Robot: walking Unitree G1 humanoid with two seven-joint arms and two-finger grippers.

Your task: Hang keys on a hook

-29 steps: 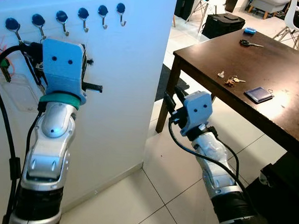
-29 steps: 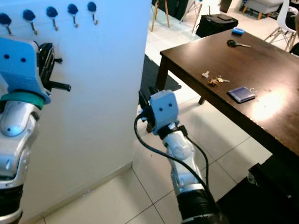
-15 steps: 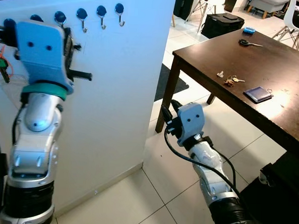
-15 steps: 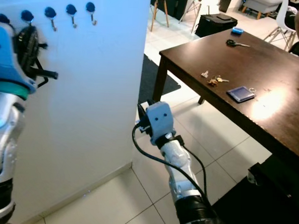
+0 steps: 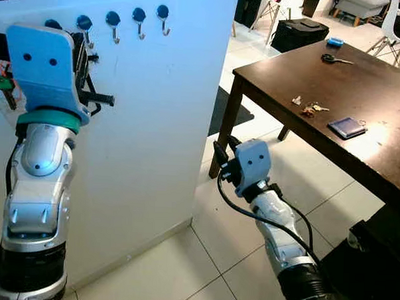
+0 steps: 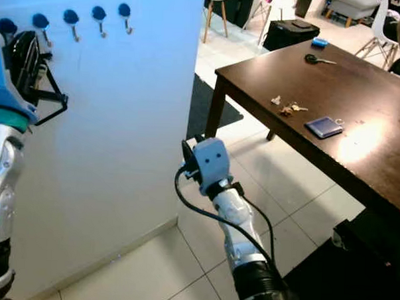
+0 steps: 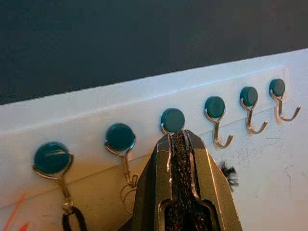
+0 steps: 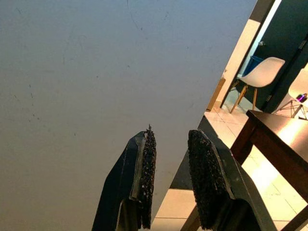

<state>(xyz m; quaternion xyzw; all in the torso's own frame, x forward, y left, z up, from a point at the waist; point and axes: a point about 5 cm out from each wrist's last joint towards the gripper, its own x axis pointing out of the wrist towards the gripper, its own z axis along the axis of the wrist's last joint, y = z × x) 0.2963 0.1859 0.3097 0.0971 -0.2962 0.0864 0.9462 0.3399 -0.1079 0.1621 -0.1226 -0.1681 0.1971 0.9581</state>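
A row of blue-capped metal hooks (image 5: 113,18) runs along the top of a white wall panel (image 5: 162,115). My left gripper (image 7: 179,137) is raised to that row, shut, with its tips just under the third hook (image 7: 172,120) and nothing visible between them. A key ring (image 7: 127,185) hangs on the hook beside it, and a green key (image 5: 0,83) with an orange tag hangs further left. Another bunch of keys (image 5: 309,107) lies on the dark wooden table (image 5: 362,90). My right gripper (image 8: 171,144) is low beside the panel, open and holding nothing.
A blue wallet (image 5: 346,126), a dark set of keys (image 5: 335,59) and a small blue item (image 5: 334,41) lie on the table. A black bag (image 5: 298,28) and white chairs stand behind it. Pale tiled floor (image 5: 228,257) lies between panel and table.
My left arm has swung left along the hook row and risen a little. My right arm has dropped lower.
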